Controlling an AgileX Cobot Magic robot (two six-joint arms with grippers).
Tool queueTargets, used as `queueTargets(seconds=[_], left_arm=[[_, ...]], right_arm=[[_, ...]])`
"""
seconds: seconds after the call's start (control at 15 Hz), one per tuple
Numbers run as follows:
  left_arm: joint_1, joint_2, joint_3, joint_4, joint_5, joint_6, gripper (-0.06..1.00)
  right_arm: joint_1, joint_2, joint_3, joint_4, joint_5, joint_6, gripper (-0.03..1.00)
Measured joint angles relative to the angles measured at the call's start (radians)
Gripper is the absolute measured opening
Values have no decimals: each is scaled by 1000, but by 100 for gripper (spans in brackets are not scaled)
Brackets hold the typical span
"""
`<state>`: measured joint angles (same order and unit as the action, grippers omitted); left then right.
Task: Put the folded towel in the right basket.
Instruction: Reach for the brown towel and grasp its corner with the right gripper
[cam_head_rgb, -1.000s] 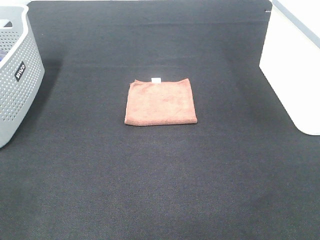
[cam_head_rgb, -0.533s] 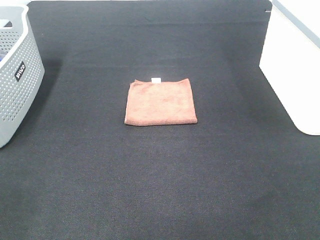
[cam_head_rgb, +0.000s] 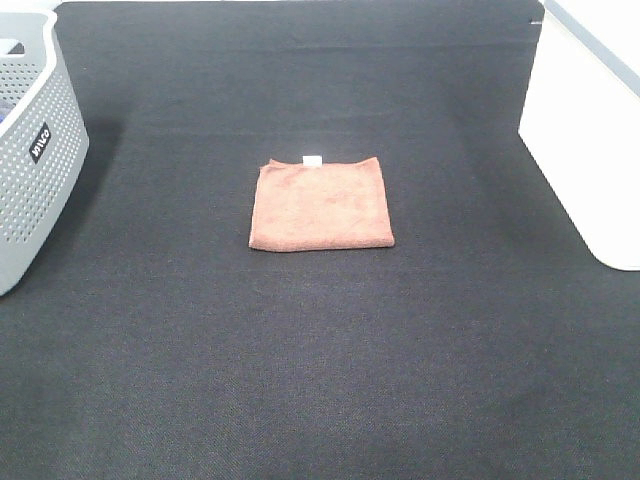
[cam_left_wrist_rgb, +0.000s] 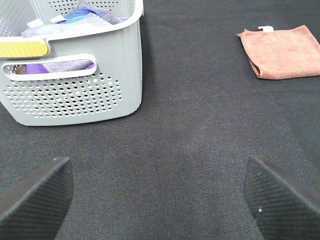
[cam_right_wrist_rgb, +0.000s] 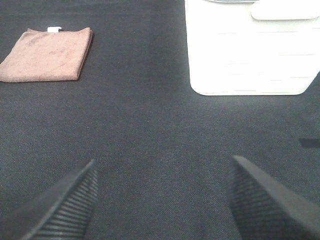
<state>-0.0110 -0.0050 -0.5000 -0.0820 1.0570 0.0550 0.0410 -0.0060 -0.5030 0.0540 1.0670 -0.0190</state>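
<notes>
place: lab tabletop | cues: black mat (cam_head_rgb: 320, 380), grey basket (cam_head_rgb: 25, 190), white basket (cam_head_rgb: 590, 150)

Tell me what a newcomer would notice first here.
The reddish-brown folded towel lies flat and alone at the middle of the black mat. The bright white right basket stands at the right edge, a grey perforated basket at the left.

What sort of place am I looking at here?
Probably a laundry-sorting test bench: a black fabric-covered tabletop, a folded reddish-brown terry towel lying flat, a grey perforated plastic basket holding cloths, and a white plastic basket.
</notes>
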Motion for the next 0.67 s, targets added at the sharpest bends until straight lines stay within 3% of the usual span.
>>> queueTargets(seconds=[0.67], left_arm=[[0, 0, 0, 0, 0, 0, 88]], right_arm=[[0, 0, 0, 0, 0, 0, 69]])
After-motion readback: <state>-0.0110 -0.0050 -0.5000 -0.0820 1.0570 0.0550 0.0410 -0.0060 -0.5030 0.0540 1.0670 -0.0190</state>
